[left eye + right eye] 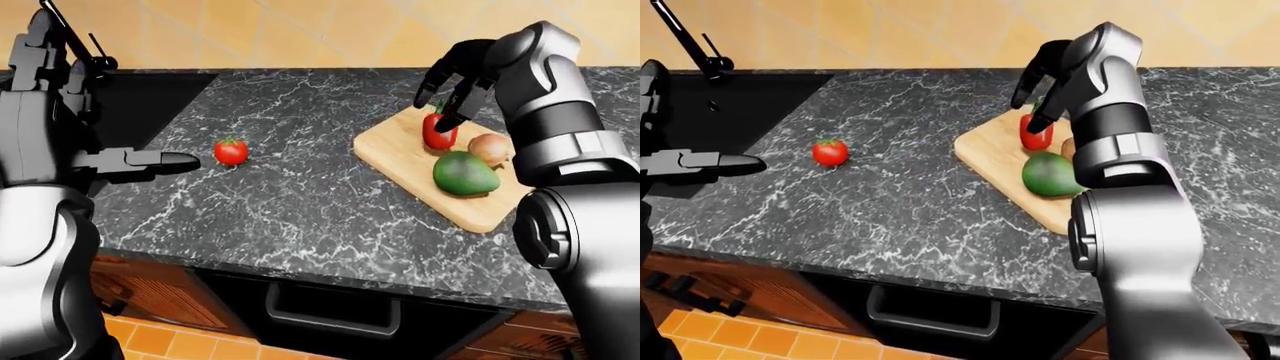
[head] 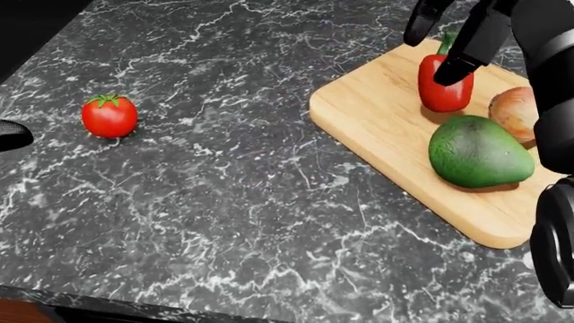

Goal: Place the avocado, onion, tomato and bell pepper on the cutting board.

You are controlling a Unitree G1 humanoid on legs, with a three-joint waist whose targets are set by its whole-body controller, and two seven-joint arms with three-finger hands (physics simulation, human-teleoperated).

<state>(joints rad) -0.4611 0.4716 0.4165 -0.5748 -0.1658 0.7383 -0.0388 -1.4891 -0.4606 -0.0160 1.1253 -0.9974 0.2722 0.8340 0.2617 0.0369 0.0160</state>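
My right hand (image 2: 444,37) hangs released over the pepper (image 2: 443,86), one finger (image 2: 457,62) touching its top, the others spread apart. The pepper stands upright on the board (image 2: 385,121) at its 12 o'clock end; the onion (image 2: 514,113) lies at the pepper's 3 o'clock and the avocado (image 2: 476,152) at its 5 o'clock. The tomato (image 2: 108,116) sits on the tabletop (image 2: 233,202), well apart at the board's 9 o'clock. My left hand (image 1: 150,160) is stretched flat, released, near the tomato.
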